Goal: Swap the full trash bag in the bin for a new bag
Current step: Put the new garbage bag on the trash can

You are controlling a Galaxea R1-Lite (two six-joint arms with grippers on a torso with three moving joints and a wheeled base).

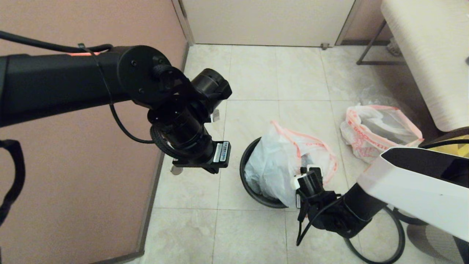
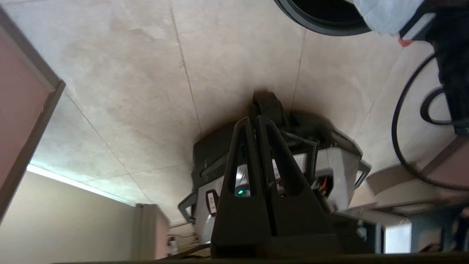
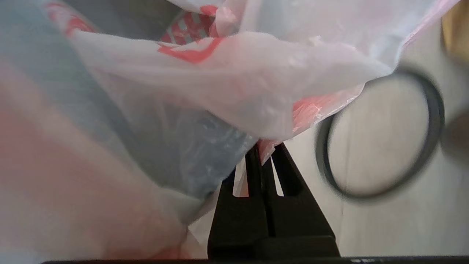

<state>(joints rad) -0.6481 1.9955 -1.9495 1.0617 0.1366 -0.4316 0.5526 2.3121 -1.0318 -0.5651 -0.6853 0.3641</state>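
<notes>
The black bin [image 1: 243,167] stands on the tiled floor, and its rim also shows in the left wrist view [image 2: 322,25]. The limp white new bag [image 1: 271,161] with red-orange print sits bunched in the bin and spills over its near rim. My right gripper [image 1: 303,175] is at the bin's near right side, shut on that bag's pink edge [image 3: 264,148]. The full trash bag [image 1: 377,132], with a lettered band at its mouth, lies on the floor to the right. The dark grey hoop [image 3: 436,121] lies flat on the floor near my right arm. My left gripper [image 2: 255,119] hangs shut and empty, high up left of the bin.
A pink wall [image 1: 73,176] runs along the left. A door [image 1: 267,22] closes the back. A white padded bench [image 1: 428,55] on metal legs stands at the right, and something yellow [image 1: 462,146] shows beside it. Bare tiles lie beyond the bin.
</notes>
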